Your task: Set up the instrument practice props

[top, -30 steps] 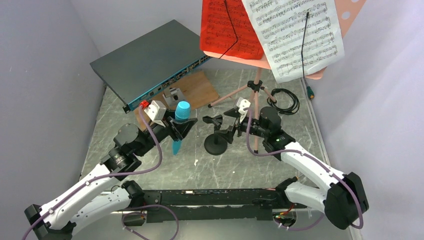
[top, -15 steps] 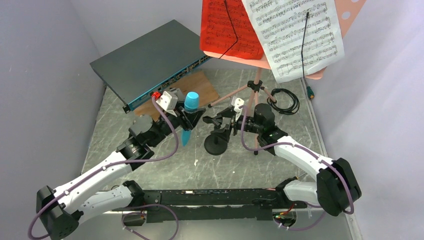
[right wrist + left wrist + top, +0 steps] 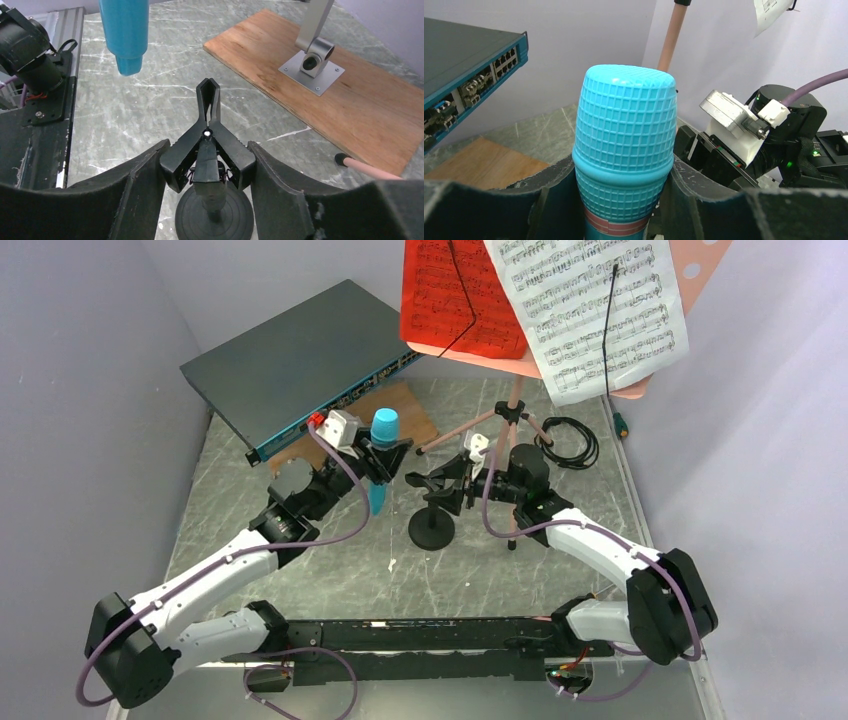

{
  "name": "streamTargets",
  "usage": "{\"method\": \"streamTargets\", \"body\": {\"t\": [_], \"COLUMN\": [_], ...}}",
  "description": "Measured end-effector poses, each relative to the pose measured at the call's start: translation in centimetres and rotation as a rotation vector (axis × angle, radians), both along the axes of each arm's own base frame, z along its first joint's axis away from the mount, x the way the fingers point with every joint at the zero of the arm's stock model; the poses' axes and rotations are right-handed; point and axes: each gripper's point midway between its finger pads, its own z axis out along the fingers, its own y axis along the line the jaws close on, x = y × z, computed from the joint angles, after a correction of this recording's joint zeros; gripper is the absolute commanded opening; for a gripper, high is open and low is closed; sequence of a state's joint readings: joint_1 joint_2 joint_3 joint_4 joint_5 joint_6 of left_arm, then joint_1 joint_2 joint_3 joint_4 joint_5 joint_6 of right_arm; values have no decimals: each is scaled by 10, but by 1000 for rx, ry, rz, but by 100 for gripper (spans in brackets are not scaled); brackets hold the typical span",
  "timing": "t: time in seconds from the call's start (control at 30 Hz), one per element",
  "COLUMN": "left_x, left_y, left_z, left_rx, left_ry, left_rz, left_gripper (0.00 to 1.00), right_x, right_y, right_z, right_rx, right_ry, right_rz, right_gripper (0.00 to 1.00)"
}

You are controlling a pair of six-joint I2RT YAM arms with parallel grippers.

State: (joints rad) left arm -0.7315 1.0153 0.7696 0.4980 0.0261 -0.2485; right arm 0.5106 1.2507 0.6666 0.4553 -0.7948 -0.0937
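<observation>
My left gripper (image 3: 383, 462) is shut on the cyan-blue microphone (image 3: 381, 440) and holds it upright in the air, head up, just left of the mic stand. In the left wrist view the fingers clamp the microphone (image 3: 624, 145) below its grille. My right gripper (image 3: 452, 483) is closing on the spring clip (image 3: 207, 131) of the small black mic stand, whose round base (image 3: 431, 530) rests on the table. The microphone's tail (image 3: 124, 30) hangs above and left of the clip. The salmon-pink music stand (image 3: 513, 430) stands behind, carrying a red page (image 3: 450, 290) and a white page (image 3: 600, 310).
A dark grey network switch (image 3: 300, 360) leans at the back left. A wooden board (image 3: 360, 105) with a metal bracket (image 3: 312, 60) lies just beyond the clip. A black coiled cable (image 3: 570, 440) lies right of the tripod legs. Walls close in on both sides.
My left arm has carried the microphone toward the back and slightly to the right, closer to the mic stand. My right gripper has shifted slightly left, closing on the clip.
</observation>
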Motion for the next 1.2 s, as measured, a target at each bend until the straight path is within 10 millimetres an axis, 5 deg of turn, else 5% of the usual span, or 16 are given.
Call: {"method": "streamTargets", "body": {"t": [0.3,0.8,1.2], "left_x": [11,40,25], "left_y": [-6,-34,-33], "left_z": [-7,-35,-21], "left_rx": [35,28,-186], "left_ry": [-69,-233,-287], "left_rz": [-16,-55,-108], "left_gripper": [0,0,0], "right_x": [4,3,7], "right_y": [-2,-2,-5], "right_z": [3,4,4], "right_rx": [4,3,43], "right_ry": [-14,-34,-17], "right_rz": [-11,4,-49], "right_gripper": [0,0,0]}}
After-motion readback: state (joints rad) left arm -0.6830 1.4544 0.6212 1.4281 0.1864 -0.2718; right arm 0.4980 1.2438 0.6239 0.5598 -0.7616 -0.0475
